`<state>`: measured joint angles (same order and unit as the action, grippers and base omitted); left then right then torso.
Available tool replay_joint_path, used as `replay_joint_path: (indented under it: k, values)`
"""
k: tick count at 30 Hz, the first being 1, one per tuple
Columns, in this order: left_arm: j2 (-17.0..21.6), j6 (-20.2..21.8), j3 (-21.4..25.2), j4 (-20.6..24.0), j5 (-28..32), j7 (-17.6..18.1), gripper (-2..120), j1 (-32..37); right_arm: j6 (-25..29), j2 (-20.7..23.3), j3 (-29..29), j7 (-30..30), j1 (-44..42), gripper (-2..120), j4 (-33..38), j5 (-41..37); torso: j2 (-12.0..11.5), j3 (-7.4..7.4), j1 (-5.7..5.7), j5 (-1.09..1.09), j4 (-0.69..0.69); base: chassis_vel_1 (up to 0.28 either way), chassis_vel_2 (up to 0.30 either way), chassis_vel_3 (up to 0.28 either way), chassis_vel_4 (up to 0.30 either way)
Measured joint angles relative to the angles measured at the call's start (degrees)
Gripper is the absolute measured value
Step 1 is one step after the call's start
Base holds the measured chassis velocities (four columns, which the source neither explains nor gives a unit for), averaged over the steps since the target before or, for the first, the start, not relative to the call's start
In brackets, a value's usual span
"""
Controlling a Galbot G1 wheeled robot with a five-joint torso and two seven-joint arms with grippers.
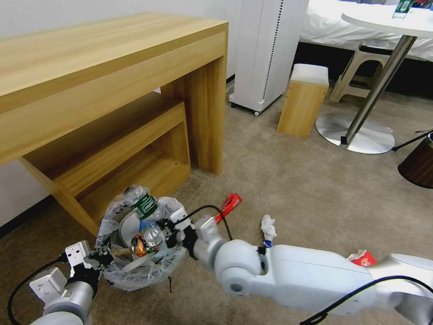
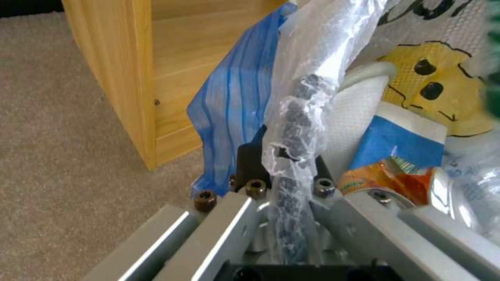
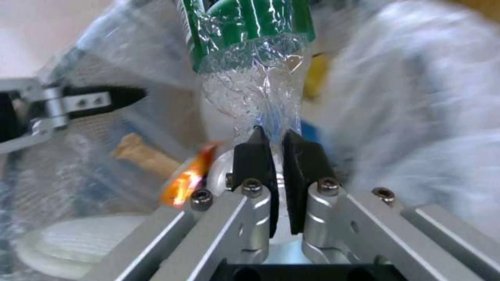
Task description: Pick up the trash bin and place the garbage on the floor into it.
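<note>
The trash bin [image 1: 135, 271], lined with a crinkly white bag, hangs just above the beige floor [image 1: 293, 189] beside the desk. My left gripper [image 1: 103, 259] is shut on its near rim [image 2: 297, 117], pinching the bag. Inside lie a can [image 1: 152, 235], an orange wrapper [image 2: 383, 175], a white slipper [image 3: 78, 242] and a wooden stick [image 3: 146, 156]. My right gripper [image 1: 168, 225] is over the bin's mouth, shut on the crushed clear end of a green-labelled bottle [image 3: 250, 50] that it holds up. On the carpet lie a red packet [image 1: 231, 202], a crumpled white paper [image 1: 268, 227] and a red-white cup [image 1: 362, 258].
A wooden desk [image 1: 112, 58] with a low shelf stands right behind the bin. Farther off are a white cabinet [image 1: 266, 49], a small wooden stool [image 1: 303, 101], a round table's metal base [image 1: 361, 133] and a brown bin [image 1: 417, 162] at the right edge.
</note>
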<state>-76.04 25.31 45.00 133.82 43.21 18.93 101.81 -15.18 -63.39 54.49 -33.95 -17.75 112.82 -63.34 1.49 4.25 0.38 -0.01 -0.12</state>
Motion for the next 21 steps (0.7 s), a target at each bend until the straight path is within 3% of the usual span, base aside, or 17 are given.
replay_joint_path:
  k: [9, 17, 21]
  values:
    - [-0.16, -0.20, 0.31, 0.45, -0.03, 0.01, 0, 0.62, -2.85, -4.91, 2.91, -3.20, 0.30, 1, -2.73, -2.18, 0.00, 0.00, 0.00, 0.00, 0.00, 0.000, 0.000, 0.000, 0.000]
    - [-0.44, -0.41, 0.44, 0.76, -0.21, -0.14, 0, 1.05, -4.13, -5.39, 3.23, -4.72, -0.29, 1, -3.83, -2.52, 0.00, 0.00, 0.00, 0.00, 0.00, 0.000, 0.000, 0.000, 0.000]
    - [-0.80, -0.43, 0.27, 0.63, -0.44, -0.21, 0, 1.01, -4.03, -4.55, 2.61, -4.29, -0.96, 13, -3.35, -2.19, 0.00, 0.00, 0.00, 0.01, -0.01, 0.000, 0.000, 0.000, 0.000]
